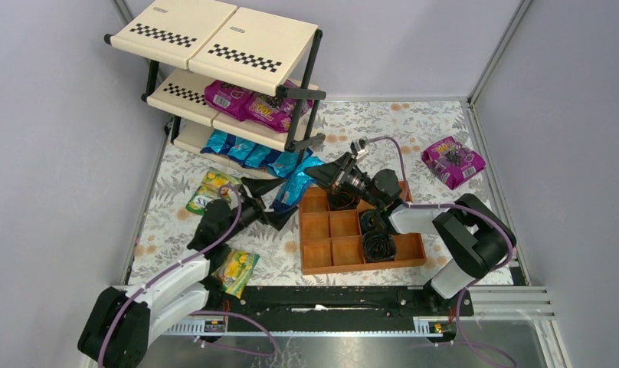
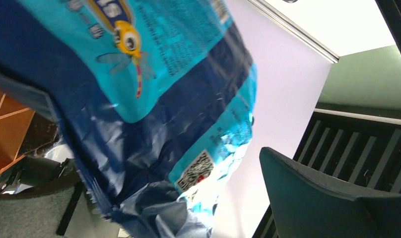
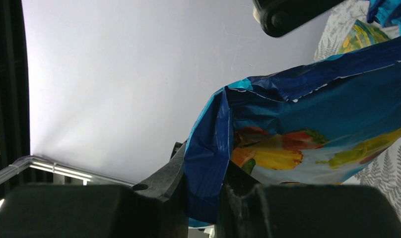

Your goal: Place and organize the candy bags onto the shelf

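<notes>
A blue candy bag hangs well above the table in front of the shelf. My right gripper is shut on its edge; the right wrist view shows the jaws pinching the blue foil. My left gripper is open, its fingers spread on either side of the bag's other end. Magenta bags lie on the middle tier and blue bags on the bottom tier. Two green-yellow bags and one magenta bag lie on the table.
An orange-brown compartment tray with dark coiled rolls sits under my right arm. The shelf's black front post stands just left of the right gripper. Grey walls enclose the floral mat.
</notes>
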You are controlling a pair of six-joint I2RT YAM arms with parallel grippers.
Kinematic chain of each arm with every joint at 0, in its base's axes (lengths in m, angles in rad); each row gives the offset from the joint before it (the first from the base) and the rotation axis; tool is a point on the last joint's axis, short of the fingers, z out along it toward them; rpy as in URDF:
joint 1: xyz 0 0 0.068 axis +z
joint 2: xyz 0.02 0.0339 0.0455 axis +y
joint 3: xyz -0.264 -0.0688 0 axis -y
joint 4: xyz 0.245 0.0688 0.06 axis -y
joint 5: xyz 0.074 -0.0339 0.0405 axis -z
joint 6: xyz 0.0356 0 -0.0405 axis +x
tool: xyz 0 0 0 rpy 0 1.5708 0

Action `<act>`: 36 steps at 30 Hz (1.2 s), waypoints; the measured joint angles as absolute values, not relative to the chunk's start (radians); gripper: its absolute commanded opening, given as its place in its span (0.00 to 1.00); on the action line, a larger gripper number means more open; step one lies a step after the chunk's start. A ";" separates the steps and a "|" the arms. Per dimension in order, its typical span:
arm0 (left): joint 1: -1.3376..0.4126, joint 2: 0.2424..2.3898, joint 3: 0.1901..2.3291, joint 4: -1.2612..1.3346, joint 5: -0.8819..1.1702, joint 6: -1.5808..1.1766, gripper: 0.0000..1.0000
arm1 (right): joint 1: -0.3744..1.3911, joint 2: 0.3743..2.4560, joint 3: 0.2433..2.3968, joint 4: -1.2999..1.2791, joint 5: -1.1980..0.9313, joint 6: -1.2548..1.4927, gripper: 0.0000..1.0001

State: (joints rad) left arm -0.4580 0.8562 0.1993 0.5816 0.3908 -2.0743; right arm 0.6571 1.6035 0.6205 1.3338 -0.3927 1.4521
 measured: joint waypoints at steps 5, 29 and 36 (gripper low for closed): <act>-0.458 0.898 0.199 0.640 0.372 -2.077 0.99 | 0.669 1.605 0.587 1.346 -0.348 1.474 0.00; -0.458 1.053 0.153 0.912 0.331 -2.090 0.60 | 0.728 1.594 0.576 1.376 -0.280 1.483 0.00; -0.456 0.988 0.159 0.867 0.329 -2.033 0.46 | 0.736 1.528 0.503 1.399 -0.263 1.489 0.04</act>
